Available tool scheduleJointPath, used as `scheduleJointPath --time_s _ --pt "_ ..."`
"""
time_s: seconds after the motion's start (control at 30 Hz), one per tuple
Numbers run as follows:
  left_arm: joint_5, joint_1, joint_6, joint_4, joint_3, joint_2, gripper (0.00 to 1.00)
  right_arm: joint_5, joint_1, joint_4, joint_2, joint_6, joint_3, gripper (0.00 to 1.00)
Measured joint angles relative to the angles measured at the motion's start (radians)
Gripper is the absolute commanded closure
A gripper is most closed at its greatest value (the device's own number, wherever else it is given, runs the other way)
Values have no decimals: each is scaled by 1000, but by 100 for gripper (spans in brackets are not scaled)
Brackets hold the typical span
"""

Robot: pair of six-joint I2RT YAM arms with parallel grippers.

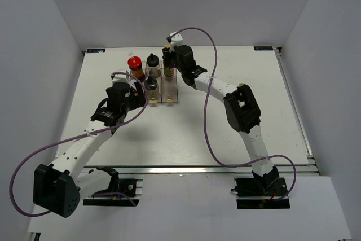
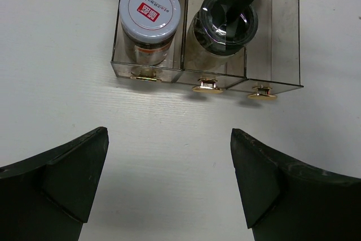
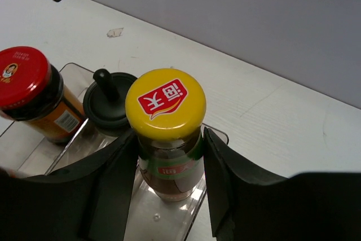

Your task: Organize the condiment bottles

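Bench (image 1: 169, 139): white, boxed by grey walls (image 1: 180, 4).
Left jaws: wide apart, empty.
Right jaws: clamping yellow-capped, red-labelled glass bottle (image 3: 167, 134).

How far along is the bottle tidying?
Nearly done: red-capped jar, grey-capped jar, front black-capped jar and rear black-capped jar stand in the rack. The right hand grips the yellow-capped bottle in the last slot; releasing it and racking another bottle remain. The left hand is open.

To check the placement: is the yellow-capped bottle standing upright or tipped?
Upright: the yellow-capped bottle has its cap on top and its base down in the clear rack.
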Motion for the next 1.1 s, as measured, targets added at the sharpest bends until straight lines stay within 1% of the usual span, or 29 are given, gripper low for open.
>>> scheduleJointPath --time_s 0.23,0.4,0.43,0.5,0.53,0.57,0.6,0.63,0.67,0.77,0.97,1.03,1.1 --pt "-3 0 6 3 0 13 2 -4 -2 26 117 -13 106 100" --pt "-2 0 11 14 -11 13 2 -2 -3 37 138 -32 115 100" --pt "-2 0 12 14 -12 13 2 1 -4 39 138 -34 115 88" --pt "-2 0 13 14 -13 13 2 9 -4 42 138 -37 115 72" --pt "-2 0 13 16 -13 13 2 16 -4 43 138 -39 115 44" --pt "-2 0 13 16 -13 13 2 20 -4 44 138 -42 115 33" --pt "-2 0 13 17 -13 13 2 26 -4 57 138 -43 115 24" --pt "-2 0 13 18 -13 13 2 28 -4 74 138 -48 115 13" --pt "-2 0 14 19 -13 13 2 31 -4 98 138 -52 117 11" --pt "-2 0 16 21 -13 13 2 28 -4 137 134 -59 121 11" --pt "-2 0 18 21 -13 11 2 14 -4 139 93 -57 118 11" --pt "-2 0 17 18 -13 5 2 11 -4 129 38 -55 85 11" --pt "-2 0 16 13 -12 -9 2 10 -4 118 -56 -51 8 11"
